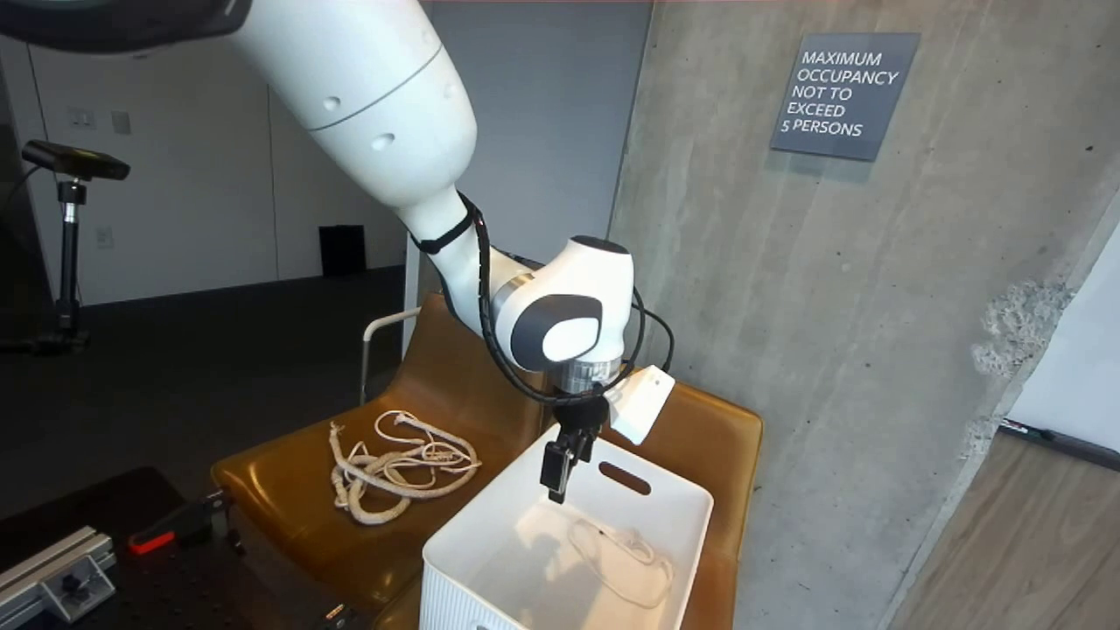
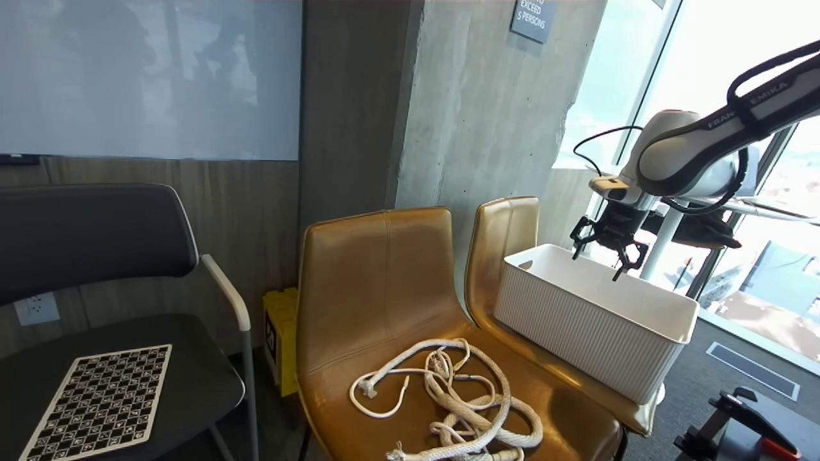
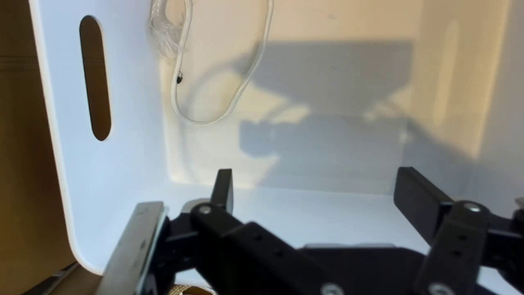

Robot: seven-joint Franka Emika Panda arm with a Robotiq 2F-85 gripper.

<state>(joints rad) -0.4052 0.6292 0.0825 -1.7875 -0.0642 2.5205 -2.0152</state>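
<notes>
Wrist view: thin white cord [image 3: 240, 89] lies looped inside a white bin [image 3: 135, 164].

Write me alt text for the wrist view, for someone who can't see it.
An open, empty black gripper hangs over the inside of a white bin. In the bin, a thin white cord curves in a U beside frayed fibres, and an oval handle slot pierces the wall at the picture's left.

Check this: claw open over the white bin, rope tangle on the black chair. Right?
Not quite: the rope tangle lies on a brown chair, not the black chair, as both exterior views show. The claw is open over the white bin.
</notes>
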